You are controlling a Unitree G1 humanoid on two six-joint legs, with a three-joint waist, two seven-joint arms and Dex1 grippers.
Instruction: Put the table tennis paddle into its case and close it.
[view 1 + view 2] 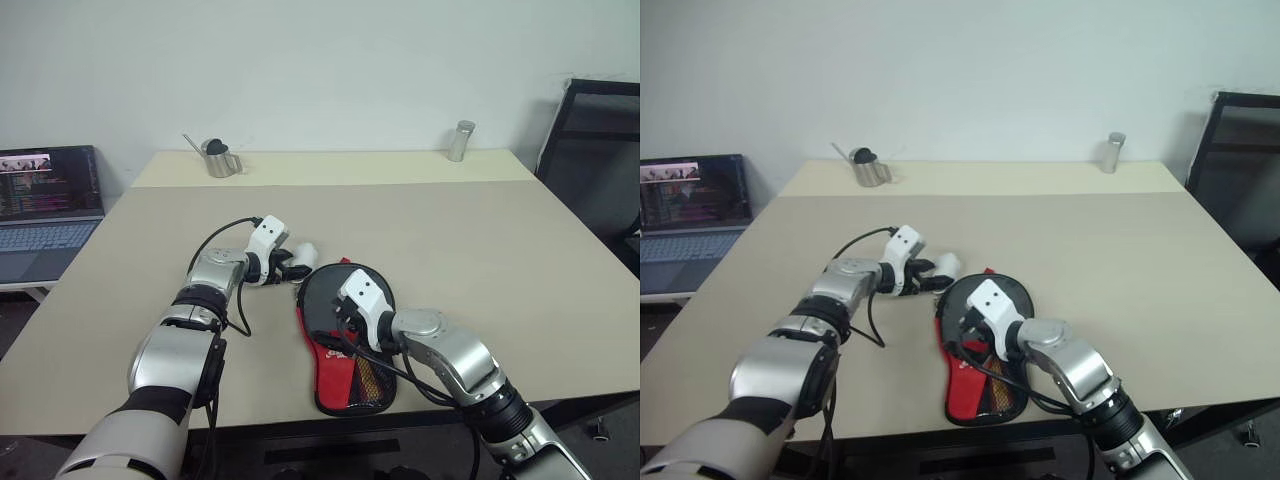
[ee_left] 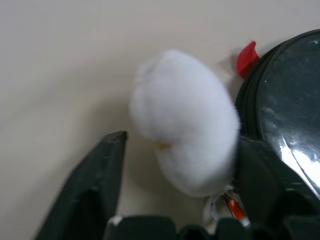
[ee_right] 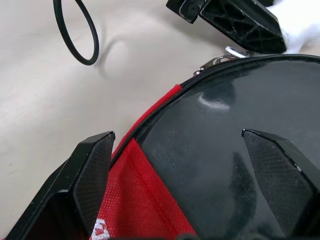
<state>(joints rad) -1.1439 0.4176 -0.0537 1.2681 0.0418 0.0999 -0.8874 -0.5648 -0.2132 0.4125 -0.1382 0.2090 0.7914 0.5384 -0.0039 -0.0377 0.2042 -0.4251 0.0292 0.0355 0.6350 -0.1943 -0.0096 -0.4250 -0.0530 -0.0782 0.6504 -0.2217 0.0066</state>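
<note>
Left gripper jaws partly apart — right gripper jaws spread wide.

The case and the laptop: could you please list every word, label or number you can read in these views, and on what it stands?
None can be read.
Case: white marks on the red panel, too small to read.
Laptop: lines of screen text, too small to read.

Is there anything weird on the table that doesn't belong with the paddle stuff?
Yes. A fluffy white ball, like cotton, sits beside the round end of the case, between the left pincer's fingers. It seems attached near the zip pull, though that's hard to tell.
</note>
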